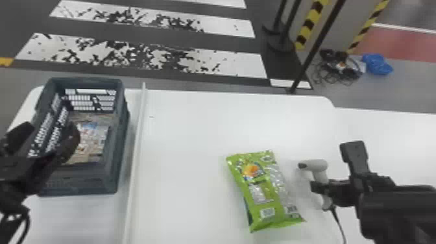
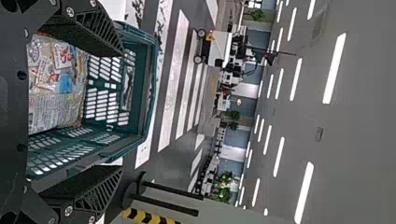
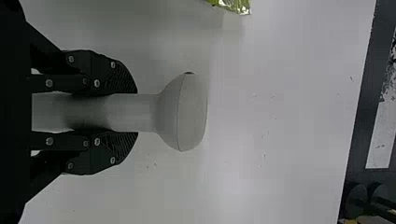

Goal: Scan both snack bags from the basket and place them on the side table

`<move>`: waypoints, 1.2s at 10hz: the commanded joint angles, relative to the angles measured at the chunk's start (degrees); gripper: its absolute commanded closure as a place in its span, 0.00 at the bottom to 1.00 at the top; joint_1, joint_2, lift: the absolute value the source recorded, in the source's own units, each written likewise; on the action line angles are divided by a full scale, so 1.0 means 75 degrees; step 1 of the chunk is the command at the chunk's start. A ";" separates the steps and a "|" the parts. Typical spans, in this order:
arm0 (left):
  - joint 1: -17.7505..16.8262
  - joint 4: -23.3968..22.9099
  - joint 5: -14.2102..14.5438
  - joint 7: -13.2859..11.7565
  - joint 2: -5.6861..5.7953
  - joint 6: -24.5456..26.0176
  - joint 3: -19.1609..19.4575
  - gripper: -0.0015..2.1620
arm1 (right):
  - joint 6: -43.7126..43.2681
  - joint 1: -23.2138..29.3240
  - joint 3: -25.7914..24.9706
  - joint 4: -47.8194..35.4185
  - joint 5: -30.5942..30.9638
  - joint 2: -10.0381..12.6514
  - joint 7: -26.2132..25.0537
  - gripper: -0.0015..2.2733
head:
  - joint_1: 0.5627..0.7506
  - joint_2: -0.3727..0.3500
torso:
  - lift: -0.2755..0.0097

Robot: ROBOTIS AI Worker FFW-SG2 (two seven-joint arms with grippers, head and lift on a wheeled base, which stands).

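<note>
The green snack bag (image 1: 266, 191) lies on the white table (image 1: 188, 129), right of the white divider strip. A beige, multicoloured bag (image 1: 92, 139) rests inside the dark basket (image 1: 112, 175), and this printed bag (image 2: 56, 88) shows in the left wrist view too. Above the basket's left part is my left gripper (image 1: 52, 134), its fingers apart with nothing between them; the left wrist view has this gripper (image 2: 122, 110) open over the basket. My right gripper (image 1: 319, 187) is closed around the handle of the grey-white scanner (image 1: 316, 165). In the right wrist view, both fingers of the right gripper (image 3: 133, 113) press the scanner's (image 3: 187, 112) handle.
The raised white strip (image 1: 137, 142) runs along the table between basket and green bag. A black cable (image 1: 338, 220) trails from the scanner's lower end. Dark stand poles (image 1: 311, 58) rise beyond the table's far edge.
</note>
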 commanded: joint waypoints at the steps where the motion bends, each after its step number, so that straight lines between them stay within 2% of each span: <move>1: 0.0008 -0.0005 0.0006 -0.0001 0.0017 0.0000 0.0006 0.07 | -0.0022 -0.0012 0.0019 0.0045 0.0012 -0.0001 0.0000 1.00 | 0.70 0.28 | 0.70; 5: 0.0020 -0.0028 0.0029 -0.0001 0.0052 0.0000 0.0006 0.07 | -0.0022 -0.0036 0.0066 0.0092 0.0083 -0.0001 -0.0023 0.99 | 0.70 0.28 | 0.70; 6: 0.0020 -0.0028 0.0029 -0.0001 0.0052 0.0000 0.0006 0.07 | -0.0022 -0.0036 0.0066 0.0115 0.0059 -0.0001 -0.0047 0.91 | 0.70 0.28 | 0.70; 8: 0.0020 -0.0028 0.0029 -0.0001 0.0052 0.0000 0.0017 0.07 | -0.0022 -0.0047 0.0066 0.0139 0.0001 -0.0001 -0.0047 0.70 | 0.70 0.28 | 0.70; 10: 0.0020 -0.0028 0.0029 -0.0001 0.0052 0.0000 0.0029 0.07 | -0.0022 -0.0047 0.0042 0.0139 -0.0023 0.0011 -0.0140 0.13 | 0.70 0.28 | 0.70; 11: 0.0020 -0.0028 0.0029 -0.0001 0.0040 0.0000 0.0041 0.07 | 0.0001 -0.0024 0.0007 0.0103 -0.0035 0.0011 -0.0234 0.05 | 0.70 0.28 | 0.70; 12: 0.0032 -0.0040 0.0029 -0.0001 0.0040 0.0000 0.0041 0.07 | 0.0025 0.0046 -0.0040 -0.0025 -0.0046 0.0022 -0.0281 0.03 | 0.70 0.28 | 0.70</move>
